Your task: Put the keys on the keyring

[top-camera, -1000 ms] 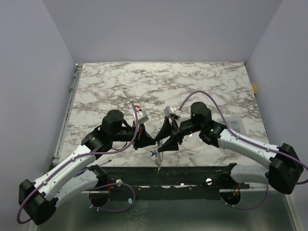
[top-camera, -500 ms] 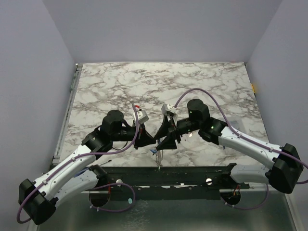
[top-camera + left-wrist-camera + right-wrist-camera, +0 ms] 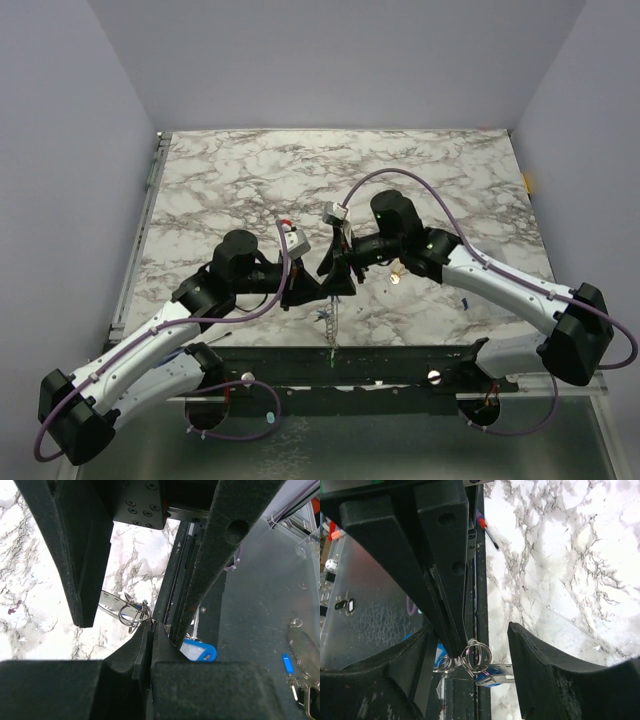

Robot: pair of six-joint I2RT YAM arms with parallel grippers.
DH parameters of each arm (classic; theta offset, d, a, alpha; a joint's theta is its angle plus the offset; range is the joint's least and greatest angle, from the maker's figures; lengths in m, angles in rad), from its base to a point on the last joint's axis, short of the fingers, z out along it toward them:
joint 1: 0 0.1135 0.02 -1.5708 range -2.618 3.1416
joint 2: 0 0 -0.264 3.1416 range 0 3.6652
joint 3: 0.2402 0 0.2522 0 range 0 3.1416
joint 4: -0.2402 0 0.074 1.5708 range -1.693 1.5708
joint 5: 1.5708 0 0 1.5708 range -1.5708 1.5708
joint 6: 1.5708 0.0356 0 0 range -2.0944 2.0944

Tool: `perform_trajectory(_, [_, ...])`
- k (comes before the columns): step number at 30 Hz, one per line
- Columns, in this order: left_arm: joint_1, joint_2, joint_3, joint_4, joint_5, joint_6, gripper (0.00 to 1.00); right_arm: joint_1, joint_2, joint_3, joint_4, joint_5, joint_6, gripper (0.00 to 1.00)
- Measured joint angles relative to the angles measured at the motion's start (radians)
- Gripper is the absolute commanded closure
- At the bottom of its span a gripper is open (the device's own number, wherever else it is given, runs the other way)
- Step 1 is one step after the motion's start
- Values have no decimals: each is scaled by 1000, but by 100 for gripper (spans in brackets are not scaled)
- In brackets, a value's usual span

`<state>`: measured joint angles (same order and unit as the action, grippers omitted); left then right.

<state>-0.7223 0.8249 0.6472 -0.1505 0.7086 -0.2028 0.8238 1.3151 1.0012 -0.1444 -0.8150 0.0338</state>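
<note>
The keyring point(image 3: 477, 655), a cluster of thin silvery wire loops, hangs in the air over the table's near edge. A blue-headed key point(image 3: 502, 671) with a silvery blade hangs from it. My left gripper point(image 3: 150, 630) is shut, pinching the keyring point(image 3: 134, 614) at its fingertips. My right gripper point(image 3: 472, 630) is open, one finger on each side of the ring, not touching it. From above, the left gripper point(image 3: 316, 292) and right gripper point(image 3: 336, 283) meet tip to tip, and keys point(image 3: 330, 325) dangle in a string below them. A blue tag point(image 3: 199, 650) hangs behind the left fingers.
A small yellowish thing point(image 3: 397, 278) lies on the marble table point(image 3: 250, 180) under the right arm. A red-handled screwdriver point(image 3: 485, 527) lies near the black front rail point(image 3: 400, 360). More key parts point(image 3: 300, 645) and a blue piece point(image 3: 285, 663) lie on the grey shelf below.
My right arm has swung left and away from me, bringing its open gripper up against the left gripper and around the ring. The left arm has stayed put.
</note>
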Motion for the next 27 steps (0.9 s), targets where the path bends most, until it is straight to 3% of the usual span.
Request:
perform_trajectory(7, [0,-4,-9,7,-1,-2,100,0,27,51,-95,-24,-47,37])
perform_trajectory(16, [-6,-10,-9,14,8,-6,100,-3,-52,12,-127,-149,-114,40])
perform_trajectory(27, [-5,-11,-10,27,13,-10,100,6,-66,23,-311,-103,-185,41])
